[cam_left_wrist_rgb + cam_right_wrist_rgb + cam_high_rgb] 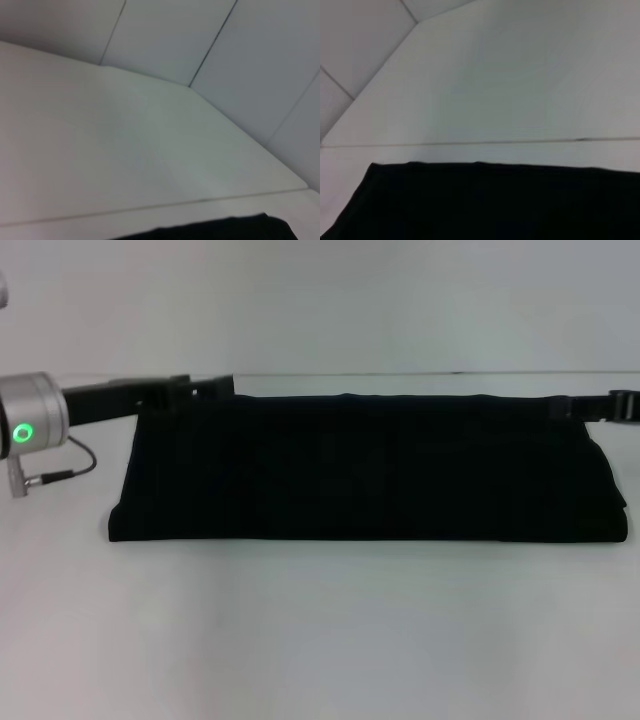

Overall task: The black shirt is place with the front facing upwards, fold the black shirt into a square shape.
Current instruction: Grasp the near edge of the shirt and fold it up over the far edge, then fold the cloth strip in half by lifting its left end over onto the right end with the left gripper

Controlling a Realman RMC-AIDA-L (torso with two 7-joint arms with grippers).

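Note:
The black shirt (360, 470) lies as a long, wide band across the white table, its near edge a thick fold and no lettering showing. My left gripper (190, 392) is at the shirt's far left corner and my right gripper (568, 408) at its far right corner. Each is open and holding nothing, and the far edge runs straight between them. In the left wrist view only a strip of the black shirt (225, 231) shows. The right wrist view has a broader stretch of the black shirt (485, 205) against the table.
The white table (320, 640) spreads out in front of the shirt. Its far edge runs just behind the grippers, with a pale wall (320, 300) beyond. My left arm's silver wrist with a green light (25, 430) and a thin cable sits at the far left.

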